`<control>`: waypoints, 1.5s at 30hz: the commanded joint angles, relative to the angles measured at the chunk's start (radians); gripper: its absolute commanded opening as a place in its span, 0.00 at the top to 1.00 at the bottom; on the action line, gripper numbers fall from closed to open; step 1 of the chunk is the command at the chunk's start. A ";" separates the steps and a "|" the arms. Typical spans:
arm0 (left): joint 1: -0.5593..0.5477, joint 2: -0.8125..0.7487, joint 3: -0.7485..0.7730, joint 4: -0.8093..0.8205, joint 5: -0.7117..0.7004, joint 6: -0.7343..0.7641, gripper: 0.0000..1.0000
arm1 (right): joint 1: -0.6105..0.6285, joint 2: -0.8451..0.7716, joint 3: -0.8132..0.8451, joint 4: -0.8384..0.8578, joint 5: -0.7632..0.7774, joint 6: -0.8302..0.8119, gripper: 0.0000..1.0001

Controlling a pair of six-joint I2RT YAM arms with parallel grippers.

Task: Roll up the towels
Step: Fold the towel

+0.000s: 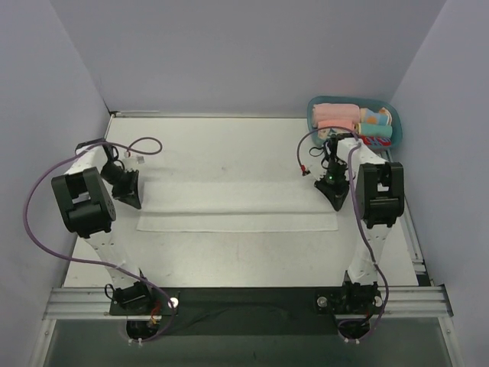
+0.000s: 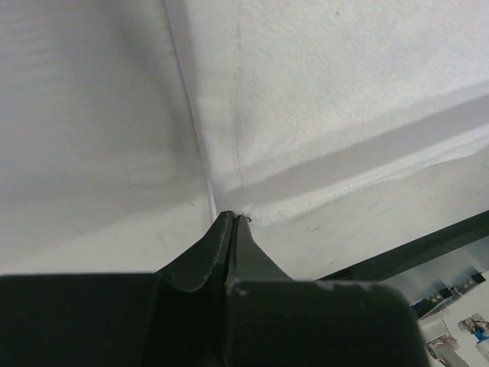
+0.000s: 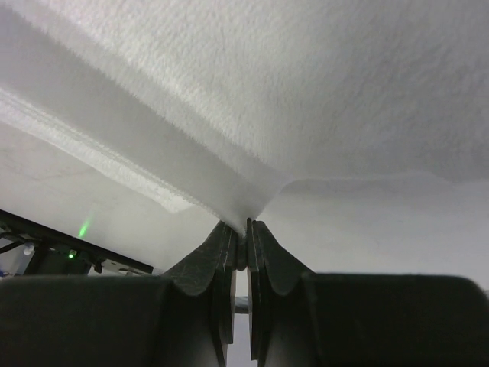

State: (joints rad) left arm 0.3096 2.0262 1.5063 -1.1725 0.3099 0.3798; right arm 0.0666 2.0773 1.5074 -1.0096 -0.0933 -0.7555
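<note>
- Towel [image 1: 237, 208] lies flat on the table [image 1: 229, 260] as a long strip; its long axis runs left to right.
- Left gripper [image 1: 131, 200]: jaws pressed together, seemingly nipping the left end's corner; right gripper [image 1: 337, 200]: jaws pinching the right end's edge; both carrying the towel's upper layer over the lower one to fold it.
</note>
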 commanded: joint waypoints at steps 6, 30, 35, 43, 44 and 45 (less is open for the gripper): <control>0.031 -0.188 -0.018 -0.090 -0.023 0.100 1.00 | -0.022 -0.174 -0.090 -0.118 0.052 -0.041 1.00; 0.032 -0.057 -0.262 0.195 -0.080 0.034 1.00 | 0.047 -0.013 -0.156 0.054 0.066 0.064 1.00; 0.032 -0.055 -0.238 0.194 -0.072 0.027 1.00 | 0.042 -0.014 -0.138 0.052 0.070 0.068 1.00; 0.033 -0.182 -0.212 0.077 -0.026 0.106 1.00 | 0.038 -0.167 -0.162 -0.001 0.060 0.053 1.00; 0.033 -0.217 -0.218 0.071 -0.023 0.116 1.00 | 0.038 -0.184 -0.170 -0.004 0.060 0.050 1.00; 0.033 -0.233 -0.222 0.067 -0.020 0.125 1.00 | 0.038 -0.212 -0.179 -0.003 0.058 0.045 1.00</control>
State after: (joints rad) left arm 0.3355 1.8999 1.2575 -1.1053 0.2699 0.4377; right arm 0.1104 1.9953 1.3468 -0.9493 -0.0425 -0.6975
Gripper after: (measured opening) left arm 0.038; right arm 0.079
